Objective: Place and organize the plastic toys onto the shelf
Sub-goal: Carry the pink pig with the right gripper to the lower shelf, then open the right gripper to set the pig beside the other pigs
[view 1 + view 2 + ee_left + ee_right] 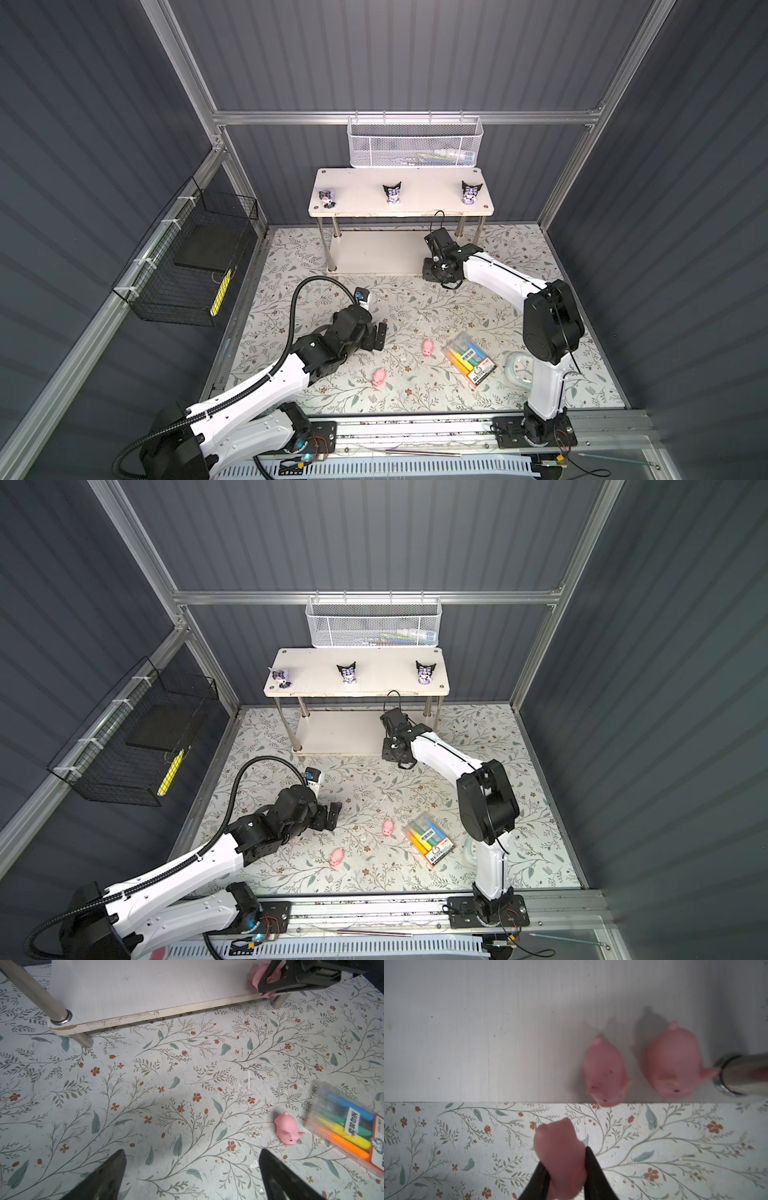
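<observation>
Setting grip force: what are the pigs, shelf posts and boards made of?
Held pig: soft, matte rubbery plastic, likely; it looks squashed in the right gripper. Posts: polished metal, mirror sheen. Lower board: white laminated wood composite, probably; chipped edge shows a pale core.

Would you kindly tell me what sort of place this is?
Probably a robot test cell: grey panel walls on an aluminium frame, left arm and right arm bolted to a rail, and a shelf of toys.
</observation>
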You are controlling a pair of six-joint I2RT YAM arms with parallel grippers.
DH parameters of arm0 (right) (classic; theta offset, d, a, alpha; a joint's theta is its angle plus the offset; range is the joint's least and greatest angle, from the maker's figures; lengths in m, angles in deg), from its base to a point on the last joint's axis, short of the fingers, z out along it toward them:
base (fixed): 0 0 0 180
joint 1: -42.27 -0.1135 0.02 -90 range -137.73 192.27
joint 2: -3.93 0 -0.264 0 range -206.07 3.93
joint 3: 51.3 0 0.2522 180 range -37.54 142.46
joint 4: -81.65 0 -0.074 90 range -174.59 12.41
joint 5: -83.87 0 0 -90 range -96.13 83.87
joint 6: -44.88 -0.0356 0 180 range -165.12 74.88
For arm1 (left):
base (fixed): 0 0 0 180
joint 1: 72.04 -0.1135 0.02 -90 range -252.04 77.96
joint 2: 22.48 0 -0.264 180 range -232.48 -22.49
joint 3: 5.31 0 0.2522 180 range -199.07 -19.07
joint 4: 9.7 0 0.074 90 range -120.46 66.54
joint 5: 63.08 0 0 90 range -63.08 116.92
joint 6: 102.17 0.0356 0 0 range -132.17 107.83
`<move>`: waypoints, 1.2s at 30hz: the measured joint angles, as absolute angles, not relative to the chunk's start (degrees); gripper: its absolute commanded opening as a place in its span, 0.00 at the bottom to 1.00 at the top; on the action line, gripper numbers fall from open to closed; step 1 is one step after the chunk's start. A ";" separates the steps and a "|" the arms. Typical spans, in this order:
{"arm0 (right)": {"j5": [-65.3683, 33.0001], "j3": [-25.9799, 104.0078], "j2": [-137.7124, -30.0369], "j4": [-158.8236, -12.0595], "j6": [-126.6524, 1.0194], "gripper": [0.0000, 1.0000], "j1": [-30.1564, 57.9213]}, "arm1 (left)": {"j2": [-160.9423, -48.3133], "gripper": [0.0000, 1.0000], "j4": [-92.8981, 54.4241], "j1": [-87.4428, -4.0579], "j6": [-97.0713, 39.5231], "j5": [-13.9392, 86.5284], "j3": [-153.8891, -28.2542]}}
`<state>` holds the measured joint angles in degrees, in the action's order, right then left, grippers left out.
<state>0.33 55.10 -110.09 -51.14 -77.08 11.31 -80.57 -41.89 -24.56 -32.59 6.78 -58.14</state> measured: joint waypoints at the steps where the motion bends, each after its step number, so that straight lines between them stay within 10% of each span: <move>1: 0.17 56.33 -111.05 -50.72 -76.73 0.26 11.26 | -80.74 1.00 -41.89 -24.82 -32.44 6.80 -58.29; 36: -2.12 69.24 -121.28 -45.98 -72.51 0.50 12.31 | -80.31 1.00 -42.85 -28.27 -31.89 7.79 -59.54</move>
